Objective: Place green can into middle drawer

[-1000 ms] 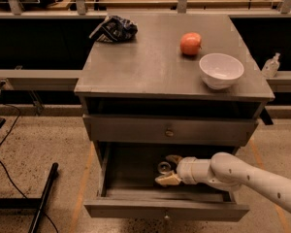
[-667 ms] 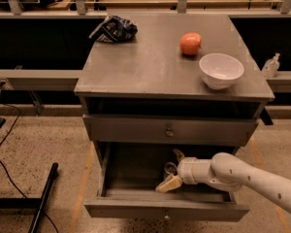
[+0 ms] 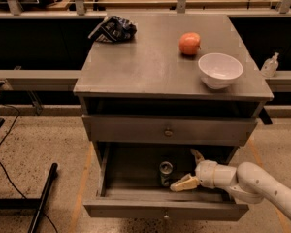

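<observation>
The green can stands upright inside the open middle drawer, near its middle, silver top showing. My gripper is in the drawer just right of the can, open, with one finger low beside the can and the other up behind. The can stands apart from both fingers.
The grey cabinet's top holds a white bowl, a red apple and a dark crumpled bag. A closed drawer with a round knob is above the open one. A black stand leg lies on the floor at left.
The gripper has drawn back slightly from the can to the right; its fingers have spread, and the can now stands alone in the drawer.
</observation>
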